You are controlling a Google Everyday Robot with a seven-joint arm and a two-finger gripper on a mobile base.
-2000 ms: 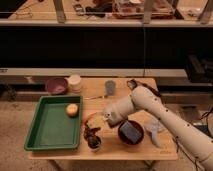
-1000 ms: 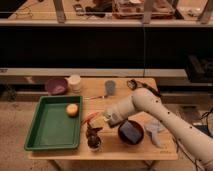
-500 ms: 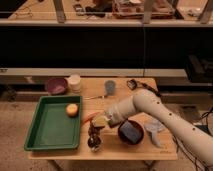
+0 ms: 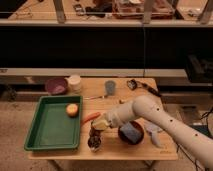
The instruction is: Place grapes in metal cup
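My gripper point(image 4: 98, 127) hangs near the table's front edge, just right of the green tray. It is shut on the grapes point(image 4: 94, 135), a dark knobbly bunch hanging right under it. The metal cup point(image 4: 94, 145) stands directly below, small and shiny, and the bottom of the bunch sits at its rim. I cannot tell whether the grapes rest inside the cup. My white arm point(image 4: 150, 112) reaches in from the right.
A green tray point(image 4: 50, 131) with a yellow-orange fruit point(image 4: 73, 109) lies at left. An orange carrot point(image 4: 90, 118) lies by the gripper. A dark red bowl point(image 4: 131, 133) is at right. A grey-blue cup point(image 4: 110, 87), a purple bowl point(image 4: 56, 85) and a white cup point(image 4: 75, 82) stand at the back.
The gripper has shifted slightly with the grapes, over the metal cup. Nothing else has moved.
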